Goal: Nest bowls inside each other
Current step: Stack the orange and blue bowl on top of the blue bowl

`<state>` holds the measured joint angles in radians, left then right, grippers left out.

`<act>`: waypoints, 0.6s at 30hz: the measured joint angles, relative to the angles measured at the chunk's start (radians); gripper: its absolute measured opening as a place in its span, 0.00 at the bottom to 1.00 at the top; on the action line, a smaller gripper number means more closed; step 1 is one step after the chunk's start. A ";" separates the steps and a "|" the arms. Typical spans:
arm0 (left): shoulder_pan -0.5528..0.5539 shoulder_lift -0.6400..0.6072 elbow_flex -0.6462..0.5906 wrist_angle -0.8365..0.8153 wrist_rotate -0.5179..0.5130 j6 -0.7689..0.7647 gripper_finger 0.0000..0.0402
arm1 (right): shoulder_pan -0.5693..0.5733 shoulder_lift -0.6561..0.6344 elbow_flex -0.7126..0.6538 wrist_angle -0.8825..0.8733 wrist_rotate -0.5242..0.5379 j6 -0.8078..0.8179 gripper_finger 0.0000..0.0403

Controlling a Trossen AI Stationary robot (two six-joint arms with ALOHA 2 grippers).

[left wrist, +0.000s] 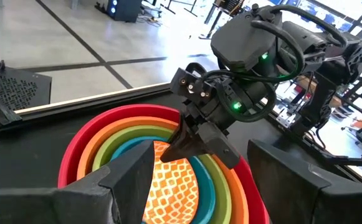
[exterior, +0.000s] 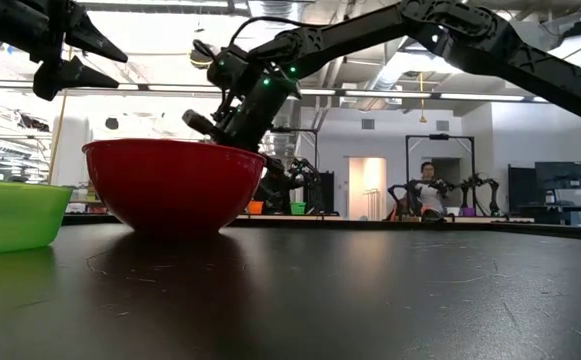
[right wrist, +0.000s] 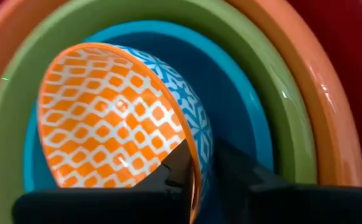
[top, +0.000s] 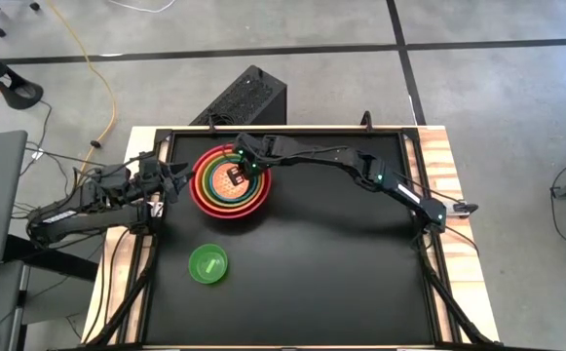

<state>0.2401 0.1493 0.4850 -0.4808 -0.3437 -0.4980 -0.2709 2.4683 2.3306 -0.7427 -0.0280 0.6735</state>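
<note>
A red bowl point(top: 201, 191) stands at the table's far left with an orange point(left wrist: 233, 180), a yellow-green point(right wrist: 280, 93) and a blue bowl point(right wrist: 230, 81) nested in it. A bowl patterned orange and white point(right wrist: 106, 118) sits tilted in the blue one. My right gripper point(right wrist: 202, 180) reaches into the stack, shut on that bowl's rim. My left gripper point(left wrist: 202, 165) hangs open just left of the stack, touching nothing. A small bright green bowl point(top: 207, 263) rests on its base nearer the front. My right gripper has the patterned bowl's rim point(right wrist: 196, 155) between its fingers, one finger inside the bowl and one outside against the blue-and-white wall. The fingers slant down from the table's far right. The bowl stands tilted on its edge, its lower side inside the blue bowl.
The black tabletop point(top: 341, 263) lies bare to the right of the stack. A black box point(top: 244, 97) stands on the floor beyond the far edge. In the low view a person point(exterior: 430, 185) sits far off in the room behind the table.
</note>
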 joint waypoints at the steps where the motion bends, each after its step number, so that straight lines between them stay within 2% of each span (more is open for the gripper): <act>1: 0.000 0.000 0.000 0.000 0.001 0.000 0.61 | 0.000 0.000 0.000 0.002 0.000 0.000 0.21; 8: 0.000 0.000 0.000 0.000 0.024 0.000 0.61 | -0.005 -0.008 0.015 0.018 0.000 -0.026 0.26; 18: 0.000 0.000 0.000 0.000 0.035 0.004 0.61 | -0.007 -0.053 0.021 -0.008 -0.029 -0.055 0.26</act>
<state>0.2398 0.1493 0.4850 -0.4805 -0.3091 -0.4941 -0.2780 2.4152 2.3512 -0.7506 -0.0566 0.6181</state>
